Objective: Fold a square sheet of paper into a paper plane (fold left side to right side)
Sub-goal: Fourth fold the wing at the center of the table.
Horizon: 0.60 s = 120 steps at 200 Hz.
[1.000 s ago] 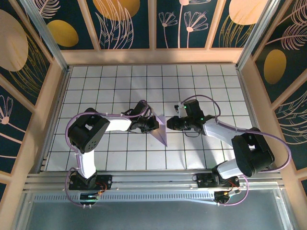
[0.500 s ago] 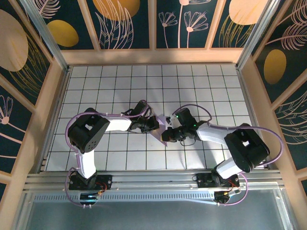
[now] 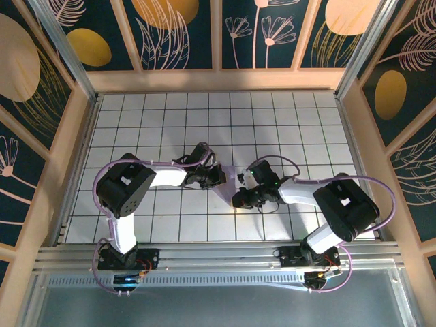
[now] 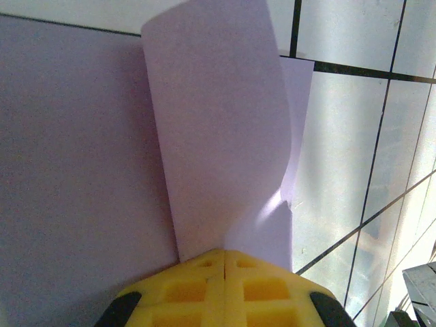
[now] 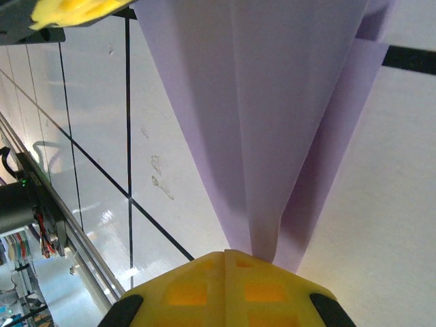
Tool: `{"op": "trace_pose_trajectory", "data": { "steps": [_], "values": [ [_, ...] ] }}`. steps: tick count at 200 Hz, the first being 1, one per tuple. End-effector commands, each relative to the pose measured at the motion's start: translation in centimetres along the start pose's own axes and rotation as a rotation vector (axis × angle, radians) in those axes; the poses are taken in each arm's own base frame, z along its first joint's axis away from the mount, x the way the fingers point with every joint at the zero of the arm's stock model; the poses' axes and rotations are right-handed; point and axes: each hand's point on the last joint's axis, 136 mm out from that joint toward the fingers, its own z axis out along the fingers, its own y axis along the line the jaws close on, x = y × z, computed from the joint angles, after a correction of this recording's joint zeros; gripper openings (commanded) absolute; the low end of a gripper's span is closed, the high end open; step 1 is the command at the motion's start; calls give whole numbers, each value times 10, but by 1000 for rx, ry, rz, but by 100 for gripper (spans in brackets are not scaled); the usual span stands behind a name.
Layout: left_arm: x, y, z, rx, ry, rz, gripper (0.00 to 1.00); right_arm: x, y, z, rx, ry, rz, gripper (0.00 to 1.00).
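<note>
**Operator:** What does the overhead view supply?

**Me:** Position. My left gripper [image 3: 221, 178] and my right gripper [image 3: 238, 199] meet near frame centre above the white tiled table with black grid lines [image 3: 170, 122]. The thin lavender-purple paper sheet [image 3: 227, 189] sits between them as a narrow pointed sliver. I cannot read the jaw state from there.

**Operator:** And the wrist views?

**Me:** In the left wrist view, my left gripper [image 4: 223, 255] is at bottom centre. Its yellow pads are clamped together on a flap of the sheet [image 4: 218, 136] that curls upward, with a flat layer at frame left. In the right wrist view, my right gripper [image 5: 225, 255] is pinched closed on the sheet's narrow tip. From there the sheet [image 5: 272, 102] widens towards the top edge, showing lengthwise creases and overlapping layers, plain and unmarked.
</note>
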Motion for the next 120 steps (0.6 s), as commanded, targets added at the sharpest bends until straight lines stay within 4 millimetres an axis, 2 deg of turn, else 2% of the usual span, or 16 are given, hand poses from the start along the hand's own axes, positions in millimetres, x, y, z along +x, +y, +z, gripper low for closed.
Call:
{"op": "trace_pose_trajectory", "data": {
  "steps": [1, 120],
  "values": [
    [10, 45, 7, -163, 19, -49, 0, 4, -6, 3, 24, -1, 12, 0],
    [10, 45, 7, -166, 18, -48, 0, 9, -13, 2, 51, 9, 17, 0]
  ]
}}
